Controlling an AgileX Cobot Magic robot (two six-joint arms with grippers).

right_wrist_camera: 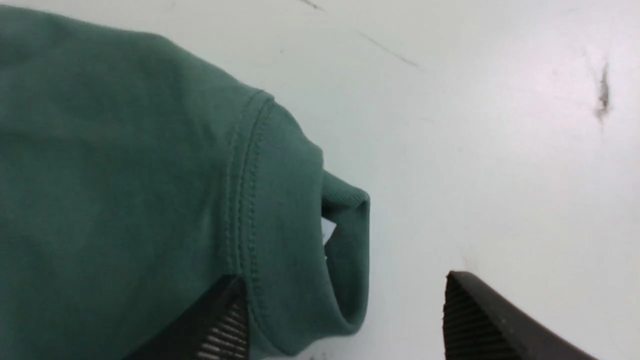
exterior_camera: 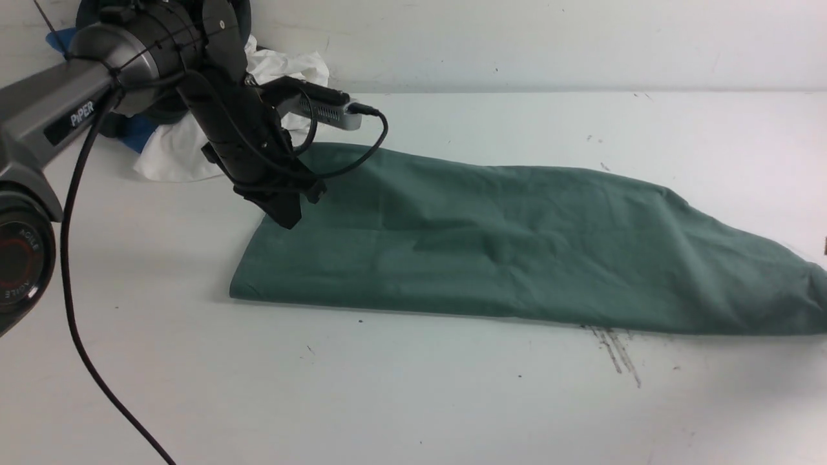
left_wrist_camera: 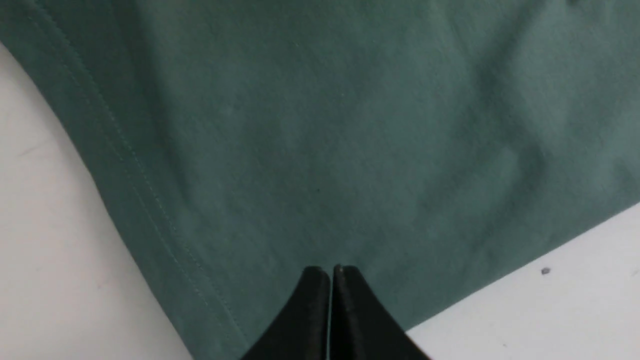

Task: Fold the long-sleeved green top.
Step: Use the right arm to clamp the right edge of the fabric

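Observation:
The green long-sleeved top (exterior_camera: 517, 252) lies folded into a long band across the white table (exterior_camera: 413, 400), running from left of centre to the right edge. My left gripper (exterior_camera: 286, 216) hangs over its far left corner. In the left wrist view the left gripper (left_wrist_camera: 330, 271) is shut, its tips pressed together just above the fabric (left_wrist_camera: 320, 140), and I see no cloth pinched between them. The right arm is outside the front view. In the right wrist view my right gripper (right_wrist_camera: 345, 300) is open, straddling the top's rounded end (right_wrist_camera: 280, 200) where a ribbed edge (right_wrist_camera: 350, 235) curls out.
A heap of white and blue garments (exterior_camera: 194, 142) lies at the back left against the wall. The left arm's black cable (exterior_camera: 71, 310) trails over the near left of the table. Dark scuff marks (exterior_camera: 614, 352) sit just in front of the top.

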